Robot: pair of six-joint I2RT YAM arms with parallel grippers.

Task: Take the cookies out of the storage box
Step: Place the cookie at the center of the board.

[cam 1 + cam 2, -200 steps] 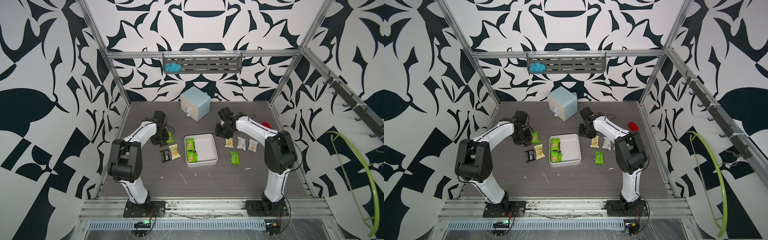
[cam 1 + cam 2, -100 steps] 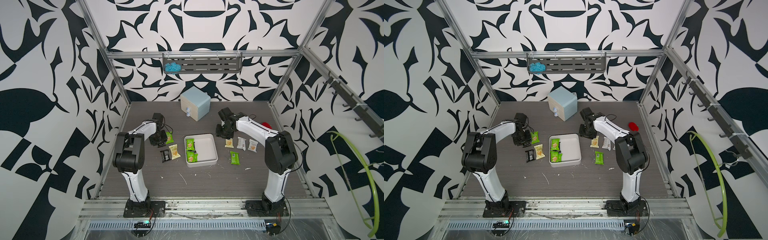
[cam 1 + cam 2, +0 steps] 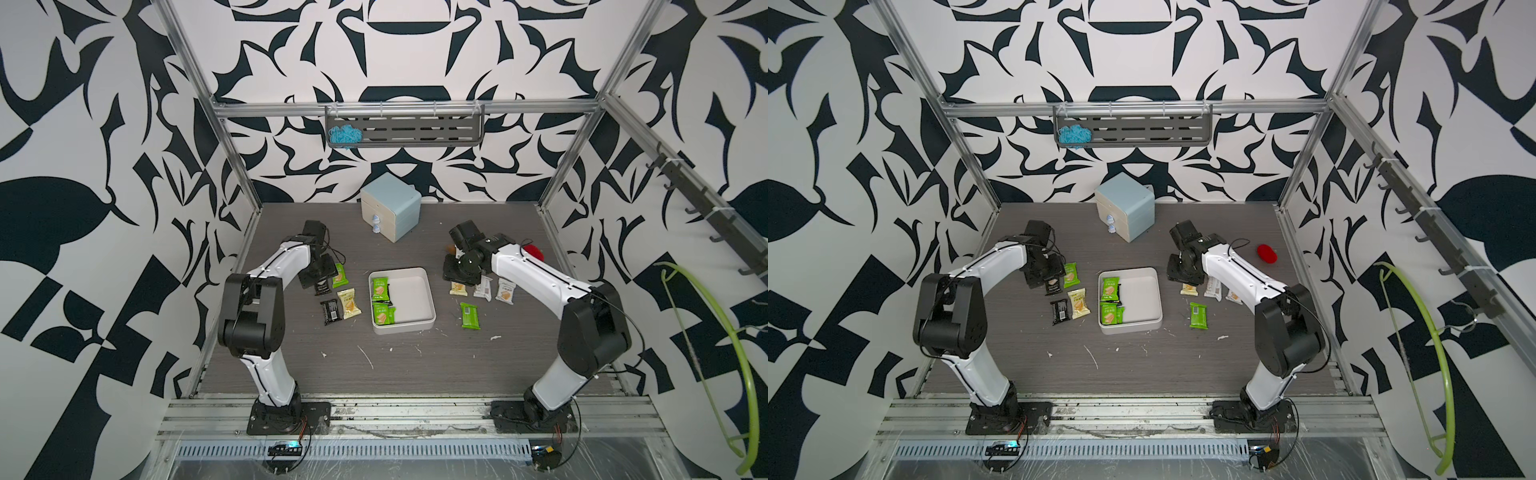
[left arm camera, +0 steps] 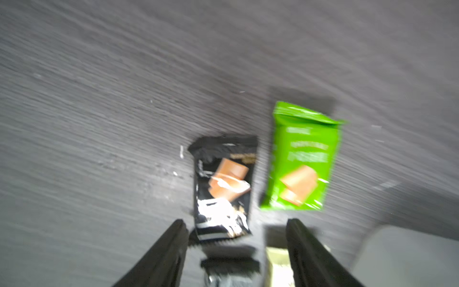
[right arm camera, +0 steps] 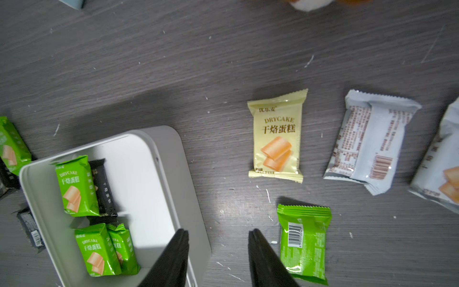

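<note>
Gaping empty: left gripper (image 4: 236,221) near glossy black packet (image 4: 223,179), right gripper (image 5: 218,231) by smooth rounded storage box (image 5: 171,139).

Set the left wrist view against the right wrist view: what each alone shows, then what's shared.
Left wrist only: the open left end effector. Right wrist only: the open right end effector; three green packets and a black one inside the storage box; a pale yellow packet, white packets and a barcode-up green packet. Both: the table and, likely, the loose green packet and black packet left of the box.
</note>
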